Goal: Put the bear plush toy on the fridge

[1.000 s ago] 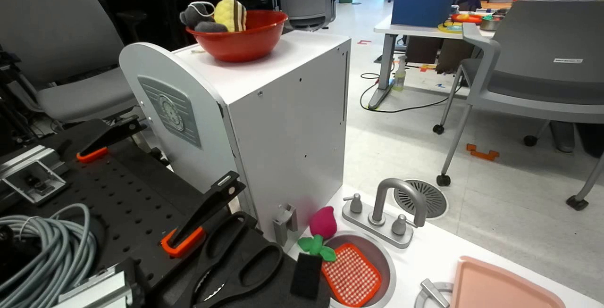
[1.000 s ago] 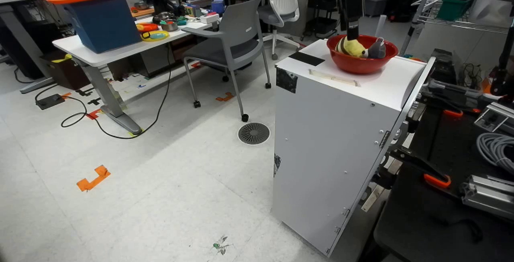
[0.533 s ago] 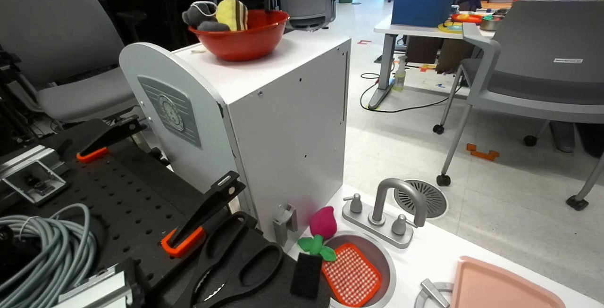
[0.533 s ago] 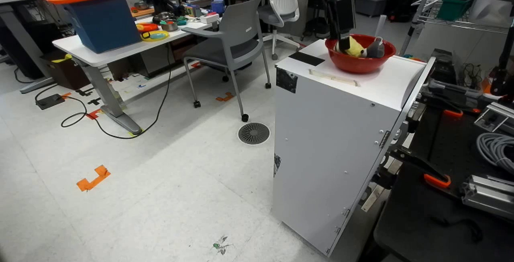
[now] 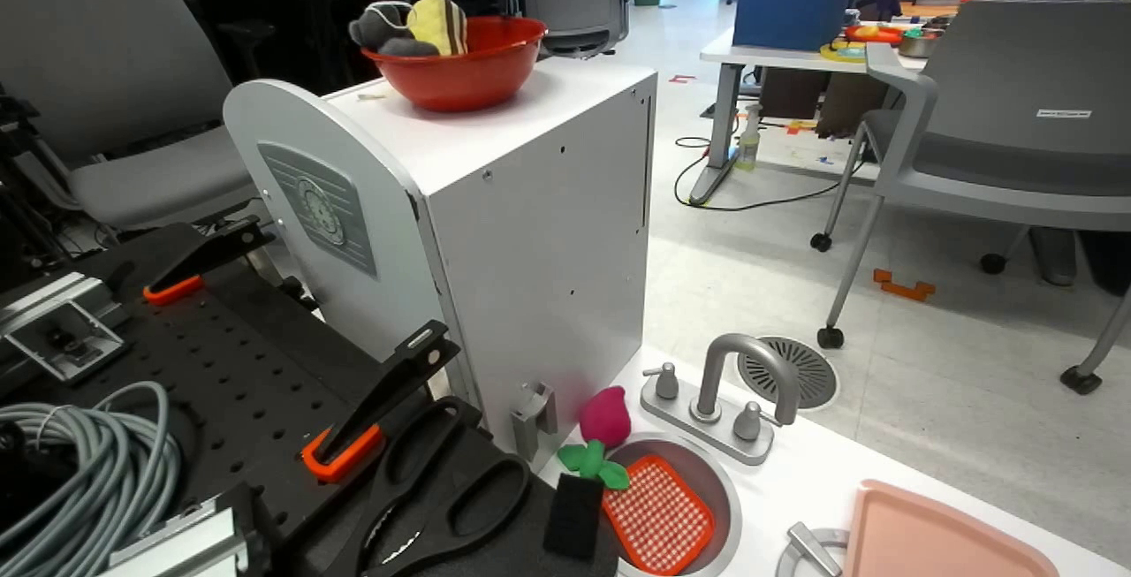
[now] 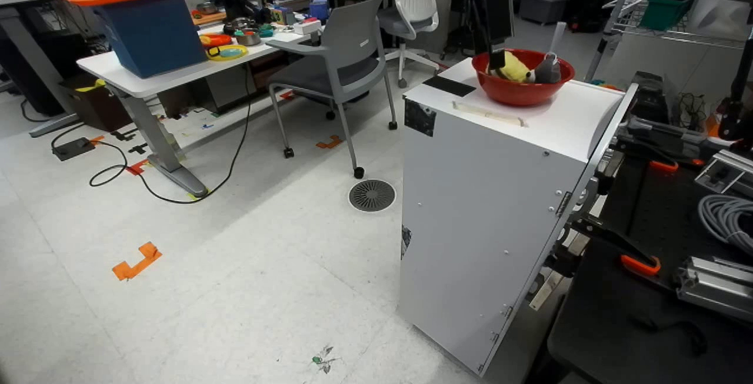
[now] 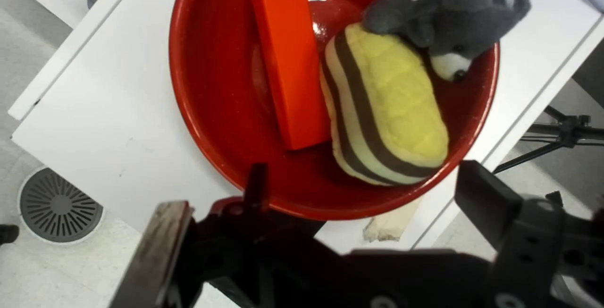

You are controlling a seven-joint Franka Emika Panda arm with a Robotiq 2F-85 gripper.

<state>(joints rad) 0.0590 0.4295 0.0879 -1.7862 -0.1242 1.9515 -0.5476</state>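
Observation:
The bear plush toy is grey with a pale muzzle and leans on the inner wall of the red bowl. It also shows in both exterior views. The bowl stands on top of the white fridge. My gripper is open and empty at the bowl's near edge in the wrist view. One fingertip overlaps the bowl's inside; the other is by the outside of the rim. I cannot tell whether they touch it. The bear is beyond the fingers.
A yellow striped plush piece lies beside the bear, between it and an orange block in the bowl. A pale strip is on the fridge top. A toy sink with a faucet and a black table adjoin the fridge.
My gripper has come down to the bowl. The bowl, with the toys in it, has slid slightly right in an exterior view and slightly left in an exterior view from another side.

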